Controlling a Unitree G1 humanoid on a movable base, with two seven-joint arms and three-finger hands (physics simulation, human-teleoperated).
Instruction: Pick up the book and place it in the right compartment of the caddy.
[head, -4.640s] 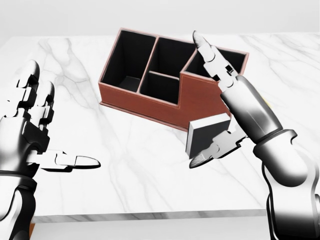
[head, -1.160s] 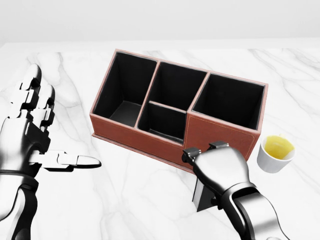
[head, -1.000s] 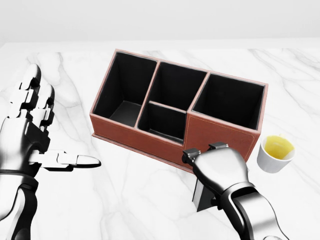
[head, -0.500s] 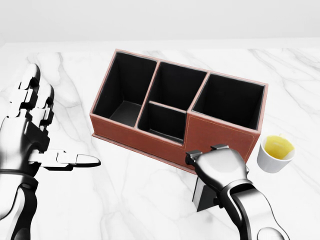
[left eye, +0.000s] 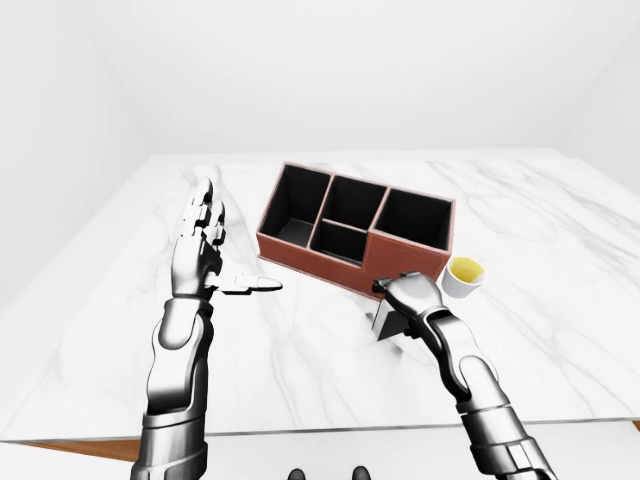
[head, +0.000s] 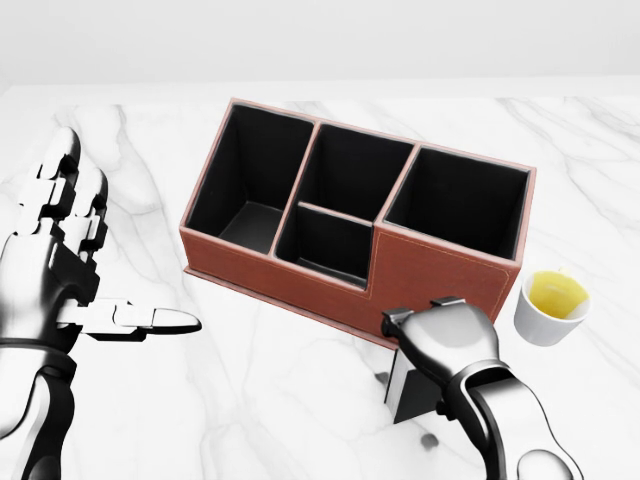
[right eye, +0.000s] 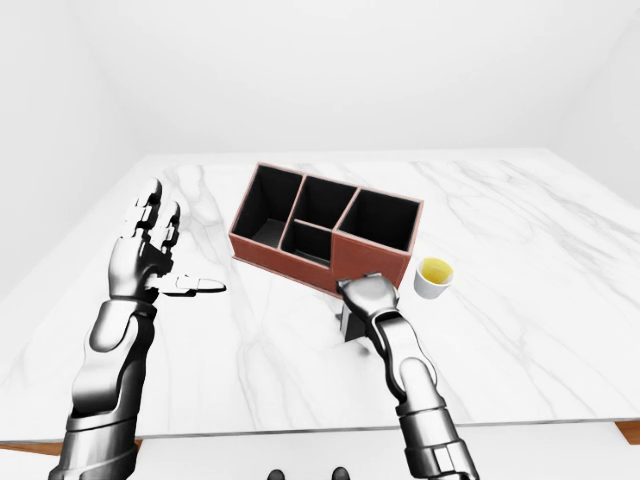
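Just below the caddy in the head view, the book is gripped upright by the right hand, fingers curled over its top. Left of the caddy, the left hand is held open. A cup stands right of the caddy.

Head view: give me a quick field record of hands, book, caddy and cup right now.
right hand: closed over the top of the book
book: upright on the marble table, outside the caddy
caddy: four compartments, all empty
cup: right of caddy, yellow inside
left hand: open, holding nothing
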